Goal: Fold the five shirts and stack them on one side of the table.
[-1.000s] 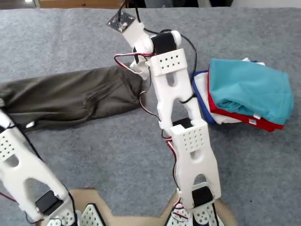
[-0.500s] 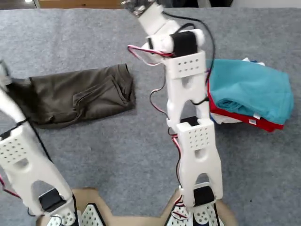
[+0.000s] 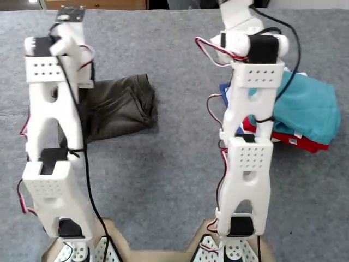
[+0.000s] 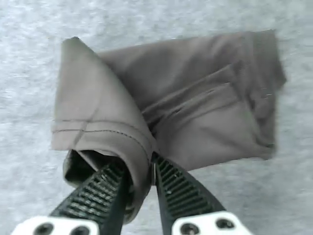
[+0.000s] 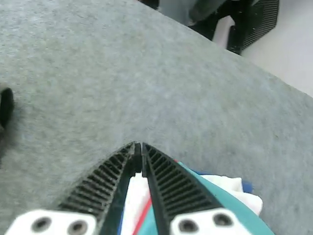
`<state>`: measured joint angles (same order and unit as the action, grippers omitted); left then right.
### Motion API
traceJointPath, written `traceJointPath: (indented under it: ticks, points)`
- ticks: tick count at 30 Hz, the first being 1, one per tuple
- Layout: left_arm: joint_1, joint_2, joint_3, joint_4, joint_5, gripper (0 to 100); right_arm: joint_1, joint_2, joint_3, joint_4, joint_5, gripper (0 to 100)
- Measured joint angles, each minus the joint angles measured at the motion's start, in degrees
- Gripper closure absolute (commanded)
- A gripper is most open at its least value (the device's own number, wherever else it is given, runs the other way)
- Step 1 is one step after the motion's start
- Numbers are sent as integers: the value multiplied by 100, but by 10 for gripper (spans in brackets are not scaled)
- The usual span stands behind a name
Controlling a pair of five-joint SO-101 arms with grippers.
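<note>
Left tool [image 4: 142,169] pinches a folded-over edge of the olive shirt [image 3: 122,106], which lies on the grey desk [image 3: 169,164] at the left. Right tool [image 5: 138,152] is closed on nothing, above the desk beside the stack [image 3: 308,109] at the right, teal on top.

Plain olive-brown shirt [image 4: 195,107], teal shirt [image 3: 308,106], red shirt [image 3: 297,143], white shirt [image 5: 227,183], blue shirt [image 3: 224,88], mottled grey table covering [image 3: 163,164], white arms [image 3: 248,164] with black motors
</note>
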<state>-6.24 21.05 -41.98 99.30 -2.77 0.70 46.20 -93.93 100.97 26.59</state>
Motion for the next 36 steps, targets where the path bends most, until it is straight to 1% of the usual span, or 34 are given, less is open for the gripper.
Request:
traceJointPath:
  ticks: [5, 10, 13, 18, 20, 23, 25, 26, 28, 30, 31, 33, 36]
  points:
    - [571, 0, 44, -475, 369, 970, 352, -149, 0, 0, 0, 984]
    - [1108, 158, 44, -730, 448, 970, 404, -149, 0, 0, 0, 984]
    - [1301, 492, 44, -747, 448, 970, 404, -149, 0, 0, 0, 984]
    - [1354, 941, -158, -879, 448, 956, 404, -149, 0, 0, 0, 984]
    - [1354, 1020, -334, -879, 448, 905, 404, -149, 0, 0, 0, 984]
    - [1354, 1108, -545, -879, 501, 774, 404, -149, 0, 0, -9, 983]
    - [1354, 1108, -624, -879, 835, 716, 404, -149, 0, 0, -18, 983]
    - [1354, 1108, -642, -879, 1064, 713, 404, -149, 0, 0, -18, 983]
    - [1336, 1108, -686, -879, 1442, 713, 404, -149, 0, 0, -18, 983]
    - [1275, 1055, -800, -826, 1591, 716, 369, -149, 0, 0, -35, 983]
    - [1213, 967, -879, -730, 1618, 734, 316, -149, 0, 0, -44, 983]
    - [1002, 747, -1143, -571, 1653, 812, 176, -149, 0, 0, -53, 983]
    - [404, 510, -1415, -510, 1653, 960, -202, -149, 35, 0, -53, 983]
